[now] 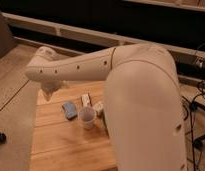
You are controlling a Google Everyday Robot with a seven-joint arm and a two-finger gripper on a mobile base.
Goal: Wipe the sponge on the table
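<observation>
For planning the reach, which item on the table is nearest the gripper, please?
The blue-grey sponge, leftmost item in view; the gripper hangs near the table's far-left corner.

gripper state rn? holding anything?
Gripper: open, holding nothing, hanging near the far-left corner of the table; the sponge lies apart from it on the planks.
</observation>
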